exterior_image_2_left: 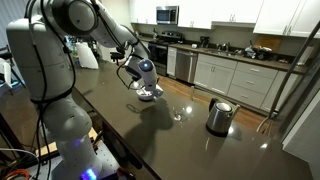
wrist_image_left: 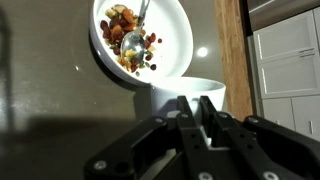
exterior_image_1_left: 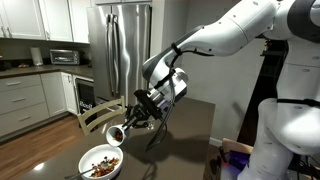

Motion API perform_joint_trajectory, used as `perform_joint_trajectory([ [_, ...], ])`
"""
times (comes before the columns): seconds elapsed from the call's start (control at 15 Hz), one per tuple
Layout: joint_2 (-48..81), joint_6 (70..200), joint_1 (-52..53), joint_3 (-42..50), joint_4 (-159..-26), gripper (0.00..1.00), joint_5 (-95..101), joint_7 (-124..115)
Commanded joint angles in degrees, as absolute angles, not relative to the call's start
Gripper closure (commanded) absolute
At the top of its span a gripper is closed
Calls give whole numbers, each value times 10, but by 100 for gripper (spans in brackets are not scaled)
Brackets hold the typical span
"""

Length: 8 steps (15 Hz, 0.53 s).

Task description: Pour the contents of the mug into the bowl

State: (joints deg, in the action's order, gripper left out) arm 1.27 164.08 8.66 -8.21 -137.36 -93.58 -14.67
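**Pouring stage.** The gripper (exterior_image_1_left: 134, 119) is shown closed narrowly on the mug (exterior_image_1_left: 116, 133). The mug is held tilted, clear of the table (exterior_image_1_left: 190, 115), just above and beside the rim of the bowl (wrist_image_left: 175, 40). Brownish food (wrist_image_left: 122, 22) and a spoon (wrist_image_left: 135, 38) are seen in the bowl, which is set on the table. A kettle (exterior_image_2_left: 218, 116) is placed well apart.
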Motion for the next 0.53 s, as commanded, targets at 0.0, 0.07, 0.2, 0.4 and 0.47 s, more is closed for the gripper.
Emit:
perform_joint_trajectory([
  [0.0, -5, 1653, 98, -93, -1380, 94, -909, -171],
  [0.07, -6, 1648, 98, -93, -1380, 94, -905, -172],
  [0.2, -10, 1630, 94, -91, -1381, 94, -899, -177],
  [0.4, -14, 1601, 86, -83, -1381, 94, -902, -182],
  [0.47, -15, 1593, 85, -81, -1381, 94, -902, -184],
])
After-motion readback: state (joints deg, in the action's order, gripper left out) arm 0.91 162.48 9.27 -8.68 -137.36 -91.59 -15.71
